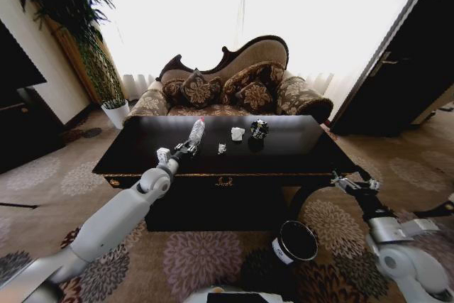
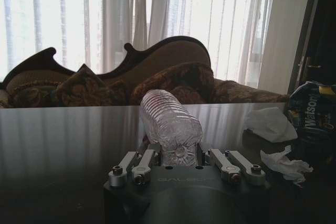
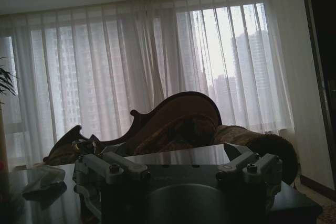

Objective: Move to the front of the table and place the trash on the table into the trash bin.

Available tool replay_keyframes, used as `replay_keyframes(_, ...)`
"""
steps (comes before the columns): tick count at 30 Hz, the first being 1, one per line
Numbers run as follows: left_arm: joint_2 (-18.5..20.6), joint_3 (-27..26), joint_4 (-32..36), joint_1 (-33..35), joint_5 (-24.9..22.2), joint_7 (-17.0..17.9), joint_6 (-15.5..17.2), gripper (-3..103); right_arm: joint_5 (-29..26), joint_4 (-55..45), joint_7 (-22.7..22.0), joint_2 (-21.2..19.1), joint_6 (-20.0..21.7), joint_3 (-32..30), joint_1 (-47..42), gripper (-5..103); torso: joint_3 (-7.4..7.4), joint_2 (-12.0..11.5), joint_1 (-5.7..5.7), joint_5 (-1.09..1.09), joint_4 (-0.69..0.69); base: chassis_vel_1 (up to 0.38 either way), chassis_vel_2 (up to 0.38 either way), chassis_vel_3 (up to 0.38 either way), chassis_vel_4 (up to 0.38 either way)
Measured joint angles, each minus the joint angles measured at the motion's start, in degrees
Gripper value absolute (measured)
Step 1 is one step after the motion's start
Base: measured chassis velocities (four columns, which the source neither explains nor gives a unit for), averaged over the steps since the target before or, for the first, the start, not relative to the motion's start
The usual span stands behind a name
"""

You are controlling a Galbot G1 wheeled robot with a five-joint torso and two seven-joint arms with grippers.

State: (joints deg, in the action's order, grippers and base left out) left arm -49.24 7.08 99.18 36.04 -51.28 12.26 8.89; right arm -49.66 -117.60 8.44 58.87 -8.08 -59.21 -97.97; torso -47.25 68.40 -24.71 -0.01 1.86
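Note:
On the glossy black table [image 1: 298, 140] lies a small pale bottle [image 1: 196, 131], cap pointing toward the sofa. My left gripper [image 1: 186, 150] is at the bottle's base. In the left wrist view the fingers [image 2: 152, 157] press both sides of the bottle [image 2: 170, 121], which looks pinched there. To the bottle's right lie a tiny white scrap [image 1: 222, 148], a white paper wad [image 1: 237, 133] and a black-and-silver can [image 1: 259, 129]. The black trash bin [image 1: 294, 242] stands on the carpet in front of the table, right of centre. My right gripper [image 1: 351, 184] hangs open and empty by the table's front right corner.
A patterned sofa [image 1: 227, 86] with cushions stands right behind the table. A tall plant in a white pot [image 1: 115, 113] is at the back left, and a dark door is at the right. Flowered carpet lies open on both sides of the table.

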Motion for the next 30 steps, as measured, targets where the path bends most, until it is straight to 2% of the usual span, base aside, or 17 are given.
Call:
replay_keyframes(2,0.48,-0.19,0.54,0.22,-0.08,-0.03,0.01,33,0.09,-0.1,-0.06,0.0,0.0,-0.02,-0.05,100,0.0,0.0,0.0,0.0,0.0,0.0,0.0,0.0,0.0)
replay_keyframes(5,3.75,-1.76,3.66,1.45,-1.32,-0.97,0.09,33,0.55,-0.43,-0.58,0.02,0.0,-0.25,-0.21,100,0.0,0.0,0.0,0.0,0.0,0.0,0.0,0.0,0.0)
replay_keyframes(6,8.0,-4.87,8.09,4.11,-3.71,-2.33,0.44,33,3.71,-0.65,-1.28,0.25,-0.38,-0.55,-0.37,100,0.0,0.0,0.0,0.0,0.0,0.0,0.0,0.0,0.0)
replay_keyframes(8,9.44,-6.1,9.85,5.37,-4.85,-2.78,0.64,33,5.37,-0.83,-1.57,0.35,-0.59,-0.66,-0.46,100,0.0,0.0,0.0,0.0,0.0,0.0,0.0,0.0,0.0)
replay_keyframes(11,14.16,-10.17,15.62,10.4,-8.86,-4.73,1.35,33,13.55,-1.59,-2.5,0.66,-1.46,-0.95,-0.93,100,0.0,0.01,0.0,0.0,-0.01,0.0,0.0,0.0,0.0)
replay_keyframes(12,14.16,-10.17,15.62,10.4,-8.86,-4.73,1.35,33,13.55,-1.59,-2.5,0.66,-1.46,-0.95,-0.93,100,0.0,0.01,0.0,0.0,-0.01,0.0,0.0,0.0,0.0)
replay_keyframes(16,19.53,-14.8,23.37,16.12,-15.27,-6.33,2.9,33,27.01,-2.79,-5.23,1.36,-4.13,-0.92,-0.99,100,0.0,0.01,0.0,0.01,-0.01,0.0,0.0,0.0,0.0)
replay_keyframes(17,19.53,-14.8,23.37,16.12,-15.27,-6.33,2.9,33,27.01,-2.79,-5.23,1.36,-4.13,-0.92,-0.99,100,0.0,0.01,0.0,0.01,-0.01,0.0,0.0,0.0,0.0)
replay_keyframes(19,20.95,-16.48,26.9,17.76,-18.44,-6.41,3.45,33,35.38,-3.08,-6.54,1.79,-6.11,-0.94,-0.9,100,0.01,0.01,0.0,0.0,-0.02,0.0,0.0,0.0,0.0)
replay_keyframes(23,21.9,-17.36,32.81,18.17,-24.9,-5.1,4.52,33,48.2,-3.41,-7.42,3.13,-11.19,-1.6,-1.65,100,0.0,0.01,0.01,0.01,0.0,0.0,0.0,0.0,0.0)
replay_keyframes(25,22.0,-17.36,33.83,18.12,-26.31,-4.97,4.88,33,50.28,-3.46,-7.66,3.5,-12.14,-1.69,-1.76,100,0.0,0.01,0.0,0.0,0.0,0.0,0.0,0.0,0.0)
replay_keyframes(27,22.13,-17.01,36.26,18.18,-30.04,-4.93,5.88,33,57.51,-3.64,-9.1,4.66,-15.04,-1.78,-1.9,100,0.01,0.01,0.0,0.02,0.0,0.0,0.0,0.0,0.0)
replay_keyframes(28,22.13,-17.01,36.26,18.18,-30.04,-4.93,5.88,33,57.51,-3.64,-9.1,4.66,-15.04,-1.78,-1.9,100,0.01,0.01,0.0,0.02,0.0,0.0,0.0,0.0,0.0)
replay_keyframes(30,21.41,-16.31,37.54,18.34,-32.85,-4.82,6.49,33,65.13,-3.78,-10.61,5.9,-18.73,-1.78,-1.84,100,0.01,0.01,0.01,0.01,0.0,0.0,0.0,0.0,0.0)
